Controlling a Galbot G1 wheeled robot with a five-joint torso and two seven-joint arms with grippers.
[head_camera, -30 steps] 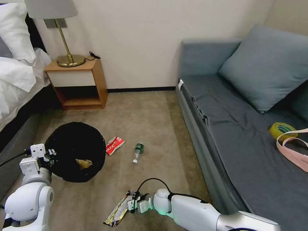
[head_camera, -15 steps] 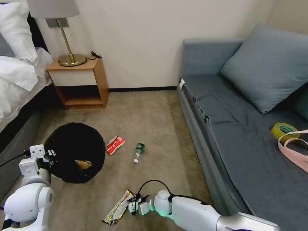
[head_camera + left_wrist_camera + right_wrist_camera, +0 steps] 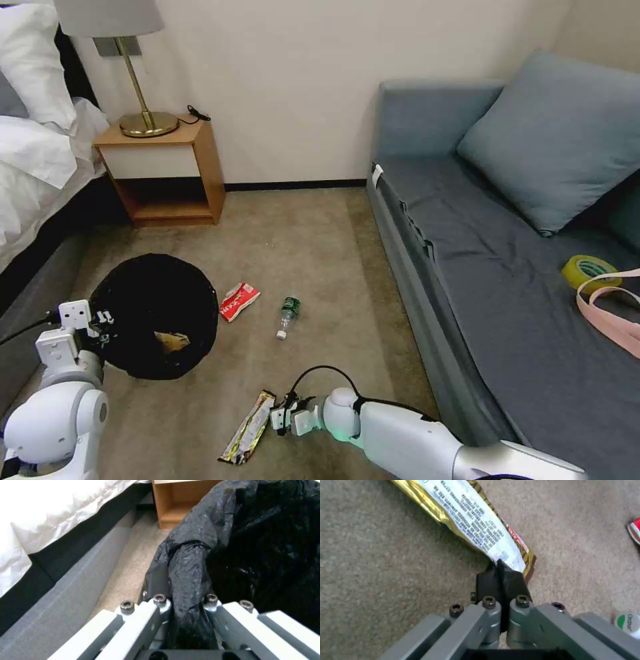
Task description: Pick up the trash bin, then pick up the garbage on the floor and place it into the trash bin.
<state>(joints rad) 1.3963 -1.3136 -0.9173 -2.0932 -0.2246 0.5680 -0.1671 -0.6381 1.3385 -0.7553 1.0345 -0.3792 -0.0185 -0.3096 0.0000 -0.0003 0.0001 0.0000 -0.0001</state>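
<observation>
In the head view, the left gripper (image 3: 101, 327) is sitting at about 8 o'clock, pinching the rim of the trash bin (image 3: 155, 315), whose black-lined mouth is facing the camera with a tan crumpled paper (image 3: 171, 341) lying inside. At 6 o'clock the right gripper (image 3: 278, 419) is resting low over the carpet (image 3: 320, 267), its tips touching the upper end of the shiny snack wrapper (image 3: 249, 428). A red-and-white packet (image 3: 239, 301) and a small clear bottle (image 3: 287, 316) are lying near the centre, just beside the bin's 3 o'clock side.

In the left wrist view, the 2 fingers (image 3: 156, 585) are clamping a bunched fold of the black bag (image 3: 190, 572), with a bed frame (image 3: 66, 585) running alongside.

In the right wrist view, the 2 black fingertips (image 3: 486, 582) are pressed together, nipping the wrapper's (image 3: 476, 525) edge; the bottle's cap (image 3: 628, 625) is showing near 4 o'clock.
</observation>
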